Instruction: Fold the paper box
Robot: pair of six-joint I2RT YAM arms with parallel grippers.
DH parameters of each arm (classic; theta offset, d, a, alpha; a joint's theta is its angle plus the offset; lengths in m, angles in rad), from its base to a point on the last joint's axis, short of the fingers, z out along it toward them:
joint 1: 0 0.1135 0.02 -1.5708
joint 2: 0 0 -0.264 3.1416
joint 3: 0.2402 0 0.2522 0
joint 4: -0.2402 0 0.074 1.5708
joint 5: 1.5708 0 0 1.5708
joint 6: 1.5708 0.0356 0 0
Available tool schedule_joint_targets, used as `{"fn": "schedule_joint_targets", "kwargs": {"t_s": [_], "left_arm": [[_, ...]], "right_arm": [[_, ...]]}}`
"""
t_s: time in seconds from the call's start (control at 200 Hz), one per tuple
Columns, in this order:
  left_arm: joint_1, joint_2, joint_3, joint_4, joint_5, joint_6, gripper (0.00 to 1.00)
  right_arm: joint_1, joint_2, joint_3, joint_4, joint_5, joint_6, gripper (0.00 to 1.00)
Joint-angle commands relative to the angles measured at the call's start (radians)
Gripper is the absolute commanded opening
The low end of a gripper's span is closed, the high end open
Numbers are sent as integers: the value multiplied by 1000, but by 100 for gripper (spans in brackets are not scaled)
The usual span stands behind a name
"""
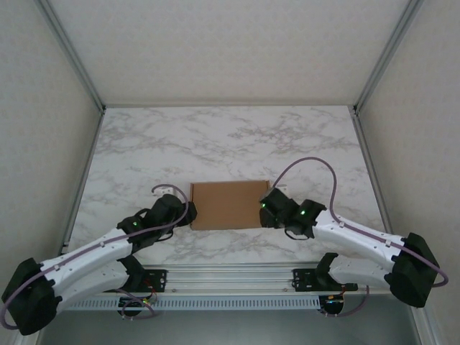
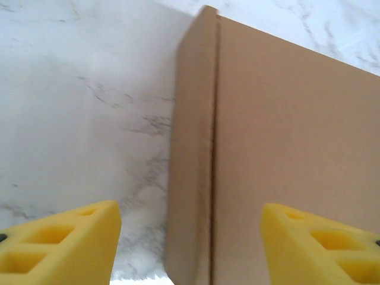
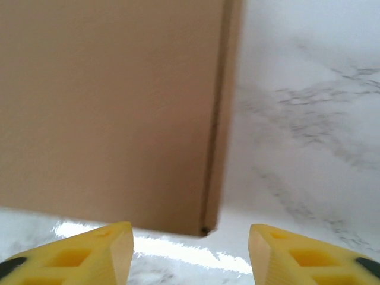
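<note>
1. Since the marble table (image 1: 230,136) carries everything, start there. Its white, grey-veined top runs between two side walls, and both arm bases are bolted along its near edge.
2. You'll find the paper box (image 1: 228,205) lying flat on that table, closer to the near edge than the far one and about midway between the left and right edges. It is a plain brown, shallow rectangle with its top closed and its long sides parallel to the near edge.
3. Your left gripper (image 1: 185,214) sits just beside the box's left short side, jaws spread and holding nothing. In the left wrist view the box (image 2: 285,154) shows its left wall and a crease running up between the two fingers (image 2: 71,243).
4. Your right gripper (image 1: 264,208) sits just beside the box's right short side, also spread wide with nothing in it. In the right wrist view a corner of the box (image 3: 107,113) lies between the yellow fingers (image 3: 297,258), with bare marble to the right.
5. You cannot tell from these views whether either gripper touches the cardboard.
</note>
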Motion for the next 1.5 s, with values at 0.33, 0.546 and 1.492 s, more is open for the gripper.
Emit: {"fn": "schedule_joint_targets", "kwargs": {"t_s": [0.33, 0.546, 1.492], "left_arm": [[54, 381, 53, 377, 125, 48, 47], [142, 655, 263, 387, 175, 151, 40], [275, -35, 159, 680, -382, 721, 100]], "right_arm": [[-243, 314, 31, 271, -323, -66, 45], [-333, 478, 157, 281, -272, -115, 40], [-397, -186, 265, 390, -75, -550, 99]]}}
